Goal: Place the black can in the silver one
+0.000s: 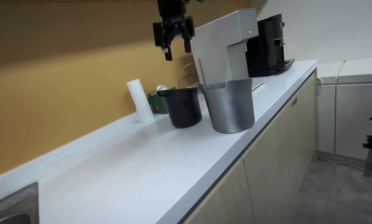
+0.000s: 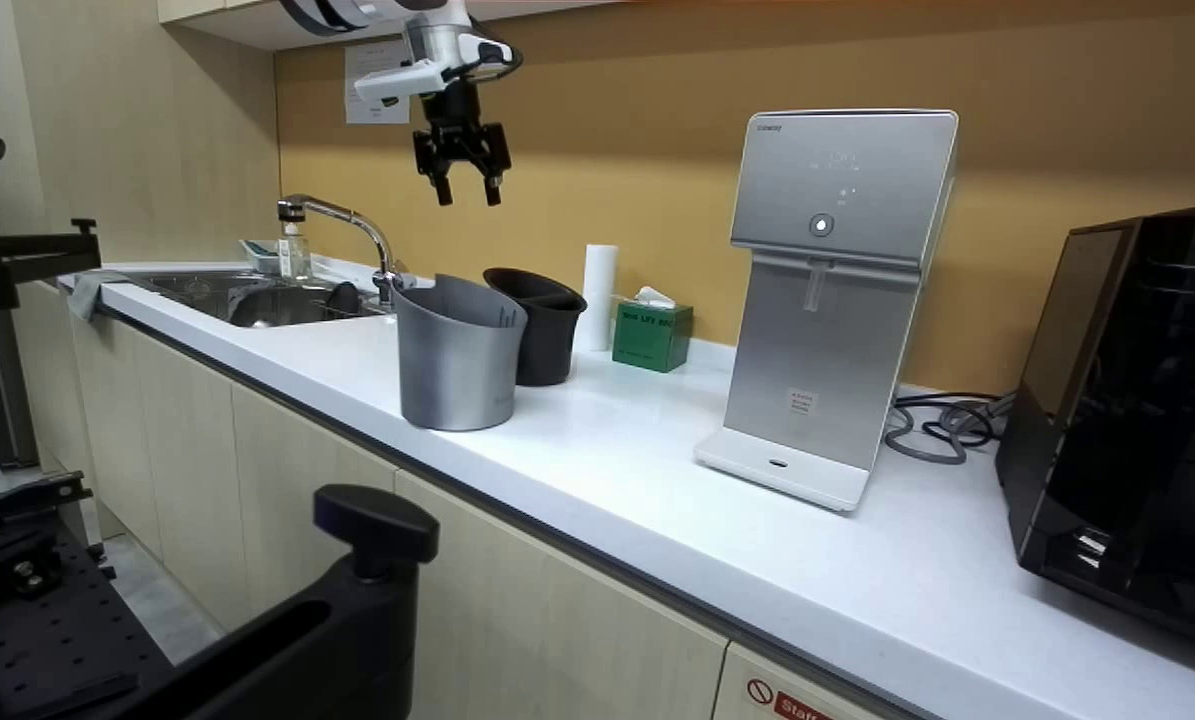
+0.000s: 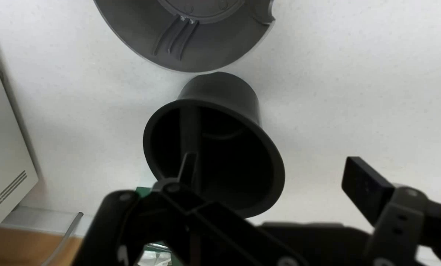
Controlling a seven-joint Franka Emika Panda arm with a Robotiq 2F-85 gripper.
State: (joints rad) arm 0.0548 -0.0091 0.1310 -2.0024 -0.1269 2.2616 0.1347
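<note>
Pale cupboard doors (image 2: 557, 590) face us in an exterior view, behind a black knobbed stand (image 2: 377, 600) between seven and eight o'clock. On them, at five o'clock, a red sticker (image 2: 802, 707) reads “Staff” before the frame cuts it off. Above runs a white worktop (image 2: 647, 460) with a straight front edge. On it we meet a glossy black machine (image 2: 1157, 420) just past three o'clock, then a boxy grey dispenser (image 2: 817, 360) just short of three; its top corner carries what we read as “coway”, while its lower label (image 2: 802, 402) is too small.

From there a stretch of worktop runs toward nine o'clock, up to the silver bin (image 2: 459, 368), upright near the front edge. Just beside it, toward the mustard wall (image 2: 677, 170), stands the black can (image 2: 554, 335), upright too, their bases apart; whether the rims touch, we cannot tell. In the wrist view the bin sits close to twelve o'clock from the can. Well above both hangs the gripper (image 2: 469, 197), its jaws apart, that wall showing between them.

Farther back, a green tissue box (image 2: 652, 337) and a white paper roll (image 2: 597, 300) stand side by side. Between nine and ten o'clock lies a steel sink (image 2: 287, 303); near eleven a paper sheet (image 2: 372, 58) hangs on the wall, its print too fine to read.
</note>
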